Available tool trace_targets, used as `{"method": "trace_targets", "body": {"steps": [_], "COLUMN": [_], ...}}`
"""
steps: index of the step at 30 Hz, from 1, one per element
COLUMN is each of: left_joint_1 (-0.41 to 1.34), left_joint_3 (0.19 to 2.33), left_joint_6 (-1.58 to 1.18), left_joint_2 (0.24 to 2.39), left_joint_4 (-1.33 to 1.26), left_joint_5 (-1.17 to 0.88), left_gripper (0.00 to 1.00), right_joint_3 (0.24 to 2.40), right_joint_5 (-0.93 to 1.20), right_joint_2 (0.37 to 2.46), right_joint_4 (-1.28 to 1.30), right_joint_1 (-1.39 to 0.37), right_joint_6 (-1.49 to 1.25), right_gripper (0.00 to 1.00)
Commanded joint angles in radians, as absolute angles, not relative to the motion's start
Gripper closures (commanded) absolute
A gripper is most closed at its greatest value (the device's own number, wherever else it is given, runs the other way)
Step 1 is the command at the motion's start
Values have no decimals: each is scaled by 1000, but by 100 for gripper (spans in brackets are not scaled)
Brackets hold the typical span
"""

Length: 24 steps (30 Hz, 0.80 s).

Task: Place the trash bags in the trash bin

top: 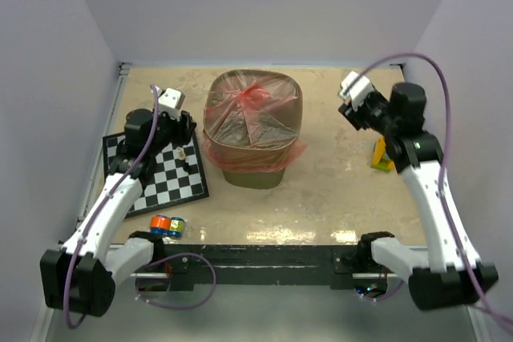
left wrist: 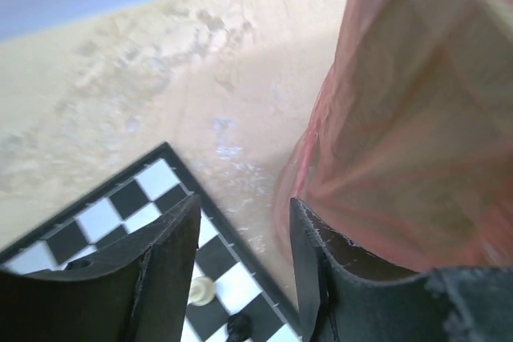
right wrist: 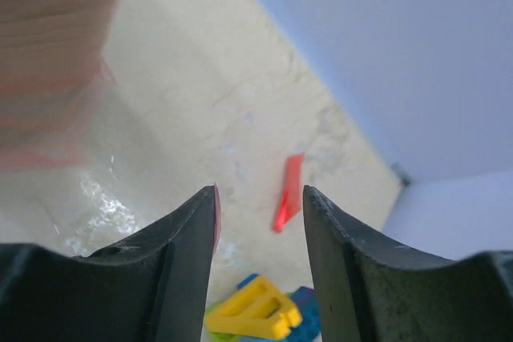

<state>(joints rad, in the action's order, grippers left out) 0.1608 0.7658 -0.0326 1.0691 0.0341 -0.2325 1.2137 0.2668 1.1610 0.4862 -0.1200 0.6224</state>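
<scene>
The olive-green mesh trash bin (top: 255, 167) stands mid-table. A crinkly red-pink trash bag (top: 250, 102) is spread over its mouth and hangs down past the rim. In the left wrist view that film-covered bin wall (left wrist: 417, 118) fills the right side. My left gripper (top: 189, 127) is just left of the bin, above the chessboard. It is open (left wrist: 244, 226) and holds nothing. My right gripper (top: 354, 114) hangs to the right of the bin, open (right wrist: 259, 218) and empty. Beyond it a small flat red strip of trash bag (right wrist: 288, 193) lies on the table.
A chessboard (top: 156, 172) lies at the left, with a pale piece (left wrist: 202, 289) and a dark piece (left wrist: 237, 326) near its edge. Yellow and blue toy blocks (right wrist: 258, 310) sit by the right wall. A small colourful object (top: 167, 226) rests near the front edge.
</scene>
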Motion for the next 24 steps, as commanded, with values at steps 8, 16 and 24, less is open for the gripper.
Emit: {"method": "trace_targets", "body": {"steps": [8, 16, 24], "left_joint_1": [150, 153, 222], "left_joint_3": [615, 427, 364], "left_joint_6": [570, 768, 830], "left_joint_2": [629, 567, 744], "left_joint_4": [339, 240, -84], "left_joint_5": [-503, -698, -646], "left_gripper": [35, 20, 0], "right_joint_3": [982, 874, 876], "right_joint_5": [633, 681, 572], "right_joint_2": [819, 839, 1047], "right_joint_4": [894, 729, 398], "right_joint_1": [-146, -302, -520], "right_joint_6": [1411, 1347, 962], "right_gripper": [33, 24, 30]}}
